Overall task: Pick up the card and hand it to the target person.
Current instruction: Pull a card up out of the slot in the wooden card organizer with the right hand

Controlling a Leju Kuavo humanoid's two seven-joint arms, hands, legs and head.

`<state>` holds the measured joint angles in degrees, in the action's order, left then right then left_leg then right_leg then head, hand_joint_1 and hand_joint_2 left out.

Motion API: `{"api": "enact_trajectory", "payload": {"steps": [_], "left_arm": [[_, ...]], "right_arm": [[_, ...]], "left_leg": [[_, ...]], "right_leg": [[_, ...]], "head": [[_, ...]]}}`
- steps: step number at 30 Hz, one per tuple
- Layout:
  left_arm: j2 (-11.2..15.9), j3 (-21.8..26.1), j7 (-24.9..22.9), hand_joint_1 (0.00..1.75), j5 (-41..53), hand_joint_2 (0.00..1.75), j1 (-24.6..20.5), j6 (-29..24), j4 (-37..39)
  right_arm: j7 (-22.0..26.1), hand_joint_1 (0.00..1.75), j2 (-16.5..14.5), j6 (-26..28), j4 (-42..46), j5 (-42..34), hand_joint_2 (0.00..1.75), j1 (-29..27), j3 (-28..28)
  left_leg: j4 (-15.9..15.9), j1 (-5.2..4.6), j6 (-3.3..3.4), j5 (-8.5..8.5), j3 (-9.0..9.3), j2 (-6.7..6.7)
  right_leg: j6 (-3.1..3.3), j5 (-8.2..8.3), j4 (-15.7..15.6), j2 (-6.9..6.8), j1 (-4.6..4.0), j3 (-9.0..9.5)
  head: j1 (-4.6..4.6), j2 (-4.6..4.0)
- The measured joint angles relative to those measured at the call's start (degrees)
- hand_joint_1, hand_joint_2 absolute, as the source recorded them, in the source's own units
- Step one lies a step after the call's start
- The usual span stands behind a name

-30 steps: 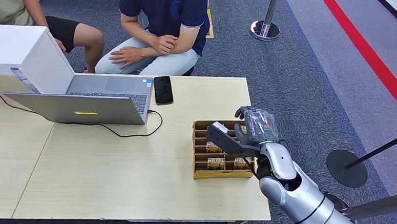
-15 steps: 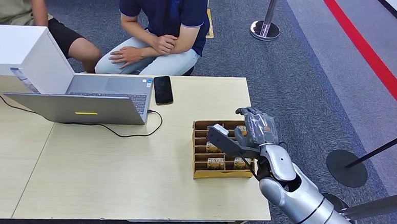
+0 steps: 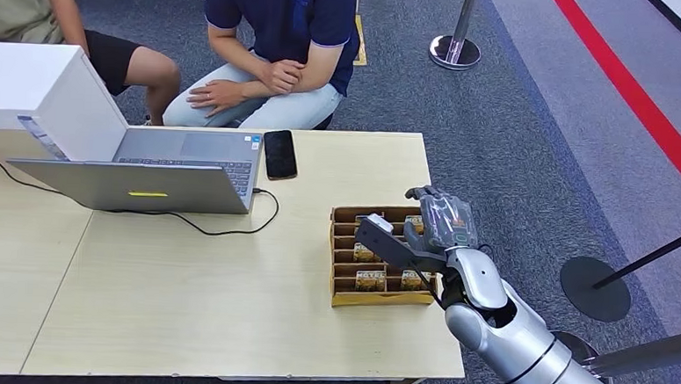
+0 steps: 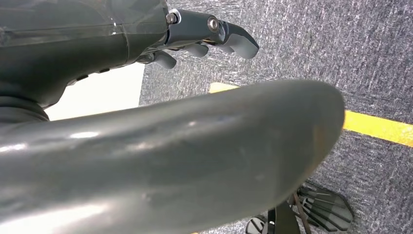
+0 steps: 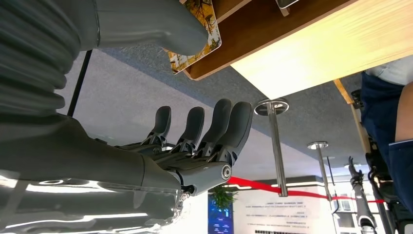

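The right hand (image 3: 423, 236) is held over the slotted brown cardboard box (image 3: 342, 291) on the pale wooden counter (image 3: 181, 307), fingers spread, nothing gripped. A printed card (image 5: 195, 46) stands in the box beside its thumb.

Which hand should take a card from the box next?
Right. The right hand is already over the card box at the table's right side, thumb near a card. The left hand hangs over the carpet.

Laptop (image 3: 144, 177), phone (image 3: 279, 154) on table (image 3: 182, 298)
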<state>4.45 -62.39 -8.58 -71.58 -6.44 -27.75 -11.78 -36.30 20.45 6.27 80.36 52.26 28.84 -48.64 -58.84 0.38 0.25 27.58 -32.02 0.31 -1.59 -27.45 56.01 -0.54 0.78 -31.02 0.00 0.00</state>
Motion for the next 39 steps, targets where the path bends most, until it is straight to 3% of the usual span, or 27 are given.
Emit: {"api": "enact_trajectory", "payload": {"steps": [17,22,39], "left_arm": [[-0.19,0.31,0.08,0.00,-0.26,0.00,0.02,0.10,0.02],[-0.24,0.41,0.18,0.00,-0.35,0.00,0.01,0.04,0.05],[-0.37,0.51,-0.11,0.00,-0.50,0.00,0.02,0.06,0.04]], "right_arm": [[0.51,0.72,-0.25,0.07,-2.47,-0.97,1.75,0.36,0.08],[0.55,0.82,-0.29,-0.04,-2.71,-1.29,1.75,0.55,-0.09],[0.56,0.85,-0.32,-0.10,-2.83,-1.80,1.75,0.51,-0.30]], "left_leg": [[0.01,0.01,0.00,-0.01,0.01,0.01],[-0.01,0.02,0.00,0.00,-0.01,-0.02],[-0.02,0.00,0.00,0.00,-0.03,-0.02]], "right_leg": [[0.01,0.01,-0.02,0.01,-0.01,0.01],[0.00,0.00,0.00,-0.02,-0.02,0.00],[0.00,-0.01,0.02,-0.03,0.00,-0.02]], "head": [[0.00,0.00],[0.00,0.00],[0.00,0.00]]}}
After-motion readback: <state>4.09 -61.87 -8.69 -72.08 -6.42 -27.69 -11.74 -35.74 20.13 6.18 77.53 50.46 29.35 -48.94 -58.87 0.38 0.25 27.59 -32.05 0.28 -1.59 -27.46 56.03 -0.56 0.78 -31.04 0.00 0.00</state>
